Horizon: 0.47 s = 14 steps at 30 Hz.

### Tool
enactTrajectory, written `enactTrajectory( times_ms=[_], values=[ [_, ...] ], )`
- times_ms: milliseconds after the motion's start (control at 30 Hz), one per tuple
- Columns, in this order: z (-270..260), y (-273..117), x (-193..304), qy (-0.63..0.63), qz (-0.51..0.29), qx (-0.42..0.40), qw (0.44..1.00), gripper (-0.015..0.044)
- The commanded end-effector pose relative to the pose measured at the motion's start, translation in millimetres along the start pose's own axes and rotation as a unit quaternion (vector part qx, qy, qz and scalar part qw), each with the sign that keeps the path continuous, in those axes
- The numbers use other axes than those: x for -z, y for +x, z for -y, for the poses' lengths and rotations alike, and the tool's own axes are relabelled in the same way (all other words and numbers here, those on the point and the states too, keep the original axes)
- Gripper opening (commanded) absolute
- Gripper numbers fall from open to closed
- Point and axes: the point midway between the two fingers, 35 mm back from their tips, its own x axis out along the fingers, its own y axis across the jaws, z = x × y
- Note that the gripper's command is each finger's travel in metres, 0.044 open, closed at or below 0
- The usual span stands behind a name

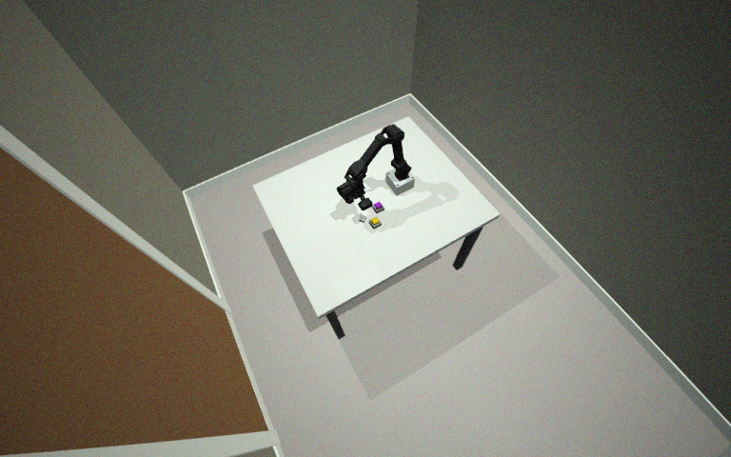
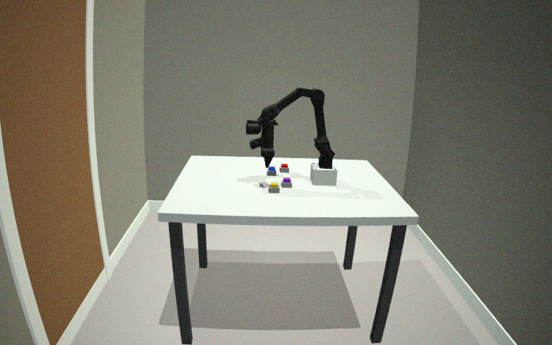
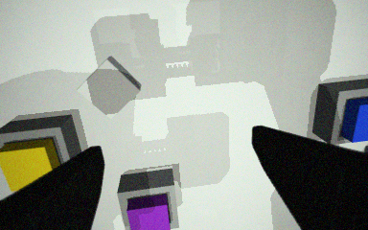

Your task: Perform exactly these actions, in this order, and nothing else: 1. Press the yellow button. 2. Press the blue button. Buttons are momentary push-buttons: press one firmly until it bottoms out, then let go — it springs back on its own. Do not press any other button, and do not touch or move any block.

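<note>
The yellow button (image 1: 375, 221) (image 2: 274, 185) (image 3: 21, 165) sits on a grey base at the front of the cluster. The blue button (image 2: 271, 168) (image 3: 356, 120) sits behind it; in the top view the gripper hides it. My gripper (image 1: 365, 203) (image 2: 268, 164) (image 3: 179, 145) is open and empty. It points down and hovers a little above the table, beside the blue button and over the bare spot between the buttons. It touches nothing.
A purple button (image 1: 379, 206) (image 2: 287, 180) (image 3: 149, 216) and a red button (image 2: 284, 165) stand close by. A small grey block (image 1: 362, 218) (image 2: 264, 184) (image 3: 110, 88) lies left of the yellow button. The arm's white pedestal (image 1: 400, 183) (image 2: 323, 175) stands to the right.
</note>
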Motion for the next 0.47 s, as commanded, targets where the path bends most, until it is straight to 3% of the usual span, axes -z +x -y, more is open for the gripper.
enactTrajectory(
  times_ms=[0, 200, 433],
  values=[
    [-63.5, -13.8, 13.2, 0.001, 0.0, -0.002, 1.0, 0.04],
    [-142.9, -32.0, 52.5, 0.001, -0.001, -0.006, 1.0, 0.04],
    [-151.1, -34.2, 58.4, 0.001, -0.002, -0.007, 1.0, 0.04]
  ],
)
